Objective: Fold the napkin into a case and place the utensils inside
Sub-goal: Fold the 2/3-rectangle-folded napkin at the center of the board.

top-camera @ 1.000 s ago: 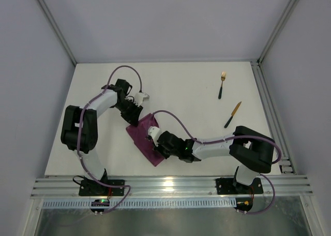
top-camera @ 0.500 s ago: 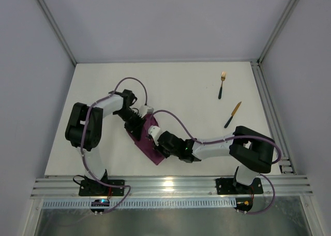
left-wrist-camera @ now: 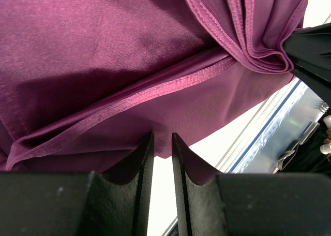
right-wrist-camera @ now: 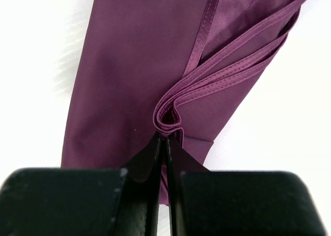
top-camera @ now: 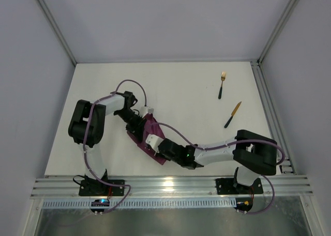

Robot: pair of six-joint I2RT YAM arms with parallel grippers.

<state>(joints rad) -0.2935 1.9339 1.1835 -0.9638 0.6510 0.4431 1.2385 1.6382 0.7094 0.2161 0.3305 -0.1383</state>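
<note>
- The napkin (top-camera: 150, 128) lies folded into a narrow oblong on the left-centre of the counter (top-camera: 181, 91). Its long axis runs from far left to near right.
- Right gripper (right-wrist-camera: 165, 137): the jaws are clenched on the bunched hems at the side of the napkin, where several stitched edges stack into a tight loop.
- Left gripper (left-wrist-camera: 161, 137): it is at the far-left end of the napkin, and the jaws stand a narrow slit apart with the cloth edge at their tips. Whether a layer is pinched there cannot be told.
- Pouch state — the fold is judged not yet finished. Loose layers fan out beside the right pinch, and nothing lies inside the cloth.
- The fork (top-camera: 222, 85) and the knife (top-camera: 232, 114) lie bare on the counter at the far right, well apart from the napkin and from each other.
- Governing relation — both utensils lie to the right of, and beyond, the napkin. The fork points near-to-far and the knife is angled. The right arm is the nearer one for fetching them, but it must first release the cloth.
</note>
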